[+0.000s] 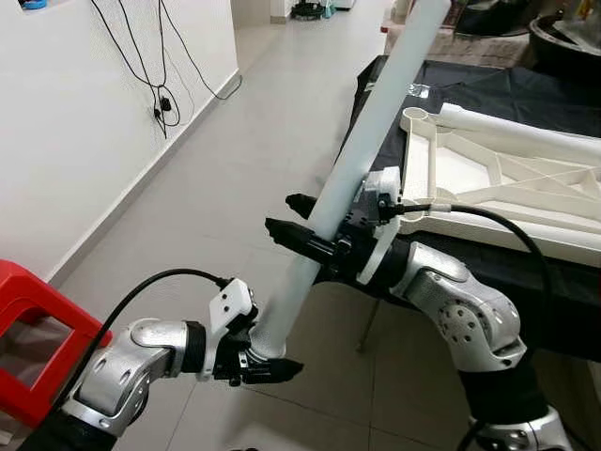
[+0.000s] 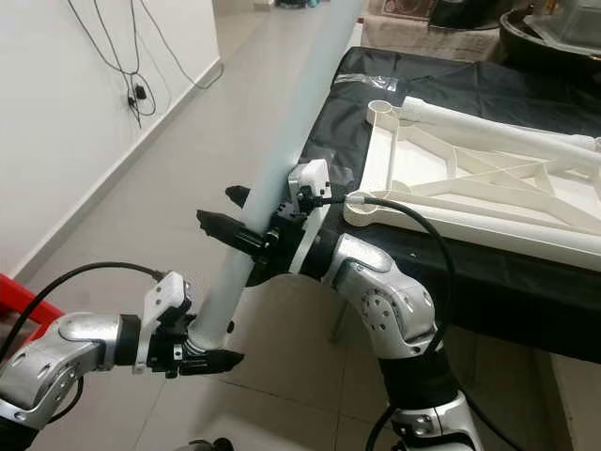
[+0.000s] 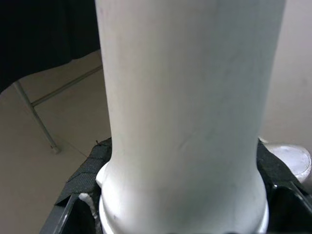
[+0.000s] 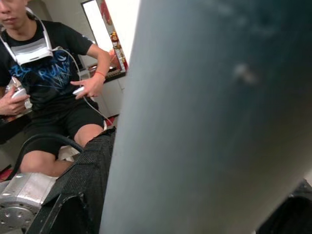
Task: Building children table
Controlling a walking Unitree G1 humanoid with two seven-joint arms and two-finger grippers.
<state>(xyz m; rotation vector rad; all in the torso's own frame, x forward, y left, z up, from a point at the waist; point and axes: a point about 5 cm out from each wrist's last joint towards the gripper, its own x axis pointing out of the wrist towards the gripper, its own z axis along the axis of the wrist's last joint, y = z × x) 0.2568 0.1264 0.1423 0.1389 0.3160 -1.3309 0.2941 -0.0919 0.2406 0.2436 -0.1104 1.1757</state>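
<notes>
A long white table leg [image 1: 366,141] slants up and away from me, held by both arms. My left gripper [image 1: 268,362] is shut on its flared lower end [image 3: 185,195]. My right gripper [image 1: 305,230] is shut around the leg's middle [image 4: 209,122]. The white table top [image 1: 507,183] lies upside down on a black-covered table [image 1: 488,89] to the right, with round leg sockets [image 2: 368,209] at its near corners. The leg's upper end passes over the left edge of that table.
A red plastic stool [image 1: 33,329] stands at the lower left. A white wall with hanging black cables [image 1: 155,66] runs along the left. Tiled floor stretches ahead. A seated person [image 4: 53,83] holding controllers is in the right wrist view.
</notes>
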